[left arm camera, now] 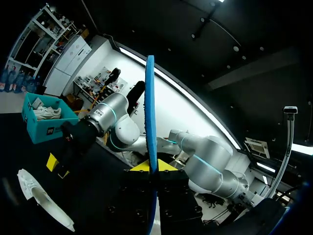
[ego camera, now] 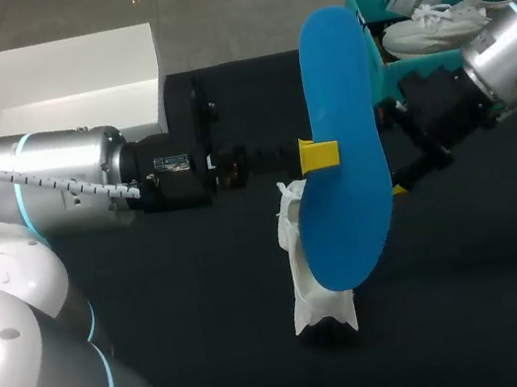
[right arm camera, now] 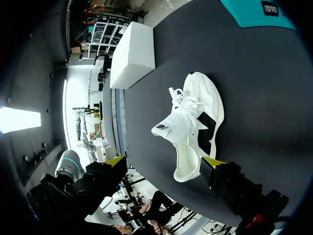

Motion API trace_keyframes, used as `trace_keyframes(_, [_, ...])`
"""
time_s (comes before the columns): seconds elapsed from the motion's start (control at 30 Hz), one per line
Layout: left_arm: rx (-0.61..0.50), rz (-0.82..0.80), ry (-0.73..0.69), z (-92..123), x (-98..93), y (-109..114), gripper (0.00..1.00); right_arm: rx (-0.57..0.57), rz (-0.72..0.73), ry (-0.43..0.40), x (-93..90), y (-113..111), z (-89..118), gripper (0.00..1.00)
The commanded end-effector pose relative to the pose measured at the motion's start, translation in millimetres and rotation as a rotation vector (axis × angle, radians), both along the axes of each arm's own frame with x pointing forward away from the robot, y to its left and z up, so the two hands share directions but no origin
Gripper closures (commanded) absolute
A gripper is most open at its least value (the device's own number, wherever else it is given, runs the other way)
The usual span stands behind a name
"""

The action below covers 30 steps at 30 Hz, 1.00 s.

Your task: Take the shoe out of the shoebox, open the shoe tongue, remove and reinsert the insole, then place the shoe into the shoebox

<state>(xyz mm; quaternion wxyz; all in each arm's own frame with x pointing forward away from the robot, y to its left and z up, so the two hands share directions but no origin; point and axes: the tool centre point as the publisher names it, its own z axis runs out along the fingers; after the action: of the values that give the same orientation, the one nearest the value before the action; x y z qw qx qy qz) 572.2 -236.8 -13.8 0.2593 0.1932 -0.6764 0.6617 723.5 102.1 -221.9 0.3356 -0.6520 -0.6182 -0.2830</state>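
Head view: the left gripper point(ego camera: 324, 154) clamps the blue insole point(ego camera: 331, 90) at mid-length, its long axis roughly in line with the white shoe point(ego camera: 303, 276) on the table point(ego camera: 477, 295) beneath. Left wrist view: the insole stands edge-on, pinched between the yellow fingertips point(left arm camera: 138, 168). Right wrist view: the right gripper point(right arm camera: 164, 161) gapes wide and empty, with the shoe just ahead.

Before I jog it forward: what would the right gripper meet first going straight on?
Probably the white shoe, lying straight ahead of the open right gripper, in line with the gap between its fingers; depth is unclear.
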Motion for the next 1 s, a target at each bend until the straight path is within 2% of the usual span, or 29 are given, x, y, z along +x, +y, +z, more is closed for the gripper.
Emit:
trace_keyframes(0.03, [0.001, 0.015, 0.001, 2.4, -7.0, -2.2, 1.0, 0.232, -0.096, 0.011, -3.4, -22.2, 8.7, 0.0])
trace_keyframes(0.13, [0.001, 0.015, 0.001, 2.4, -7.0, -2.2, 1.0, 0.285, -0.129, 0.007, 2.6, -34.1, 19.5, 0.0])
trace_keyframes(0.37, [0.001, 0.015, 0.001, 2.4, -7.0, -2.2, 1.0, 0.343, -0.219, -0.073, 15.4, -62.5, 43.7, 0.0])
trace_keyframes(0.6, [0.001, 0.015, 0.001, 2.4, -7.0, -2.2, 1.0, 0.366, -0.226, -0.103, 17.5, -72.6, 64.0, 0.0])
trace_keyframes(0.77, [0.001, 0.015, 0.001, 2.4, -7.0, -2.2, 1.0, 0.383, -0.215, -0.11, 15.3, -73.9, 70.1, 0.0])
trace_keyframes(1.0, [0.001, 0.015, 0.001, 2.4, -7.0, -2.2, 1.0, 0.468, -0.232, -0.085, 13.6, -80.1, 66.1, 0.0])
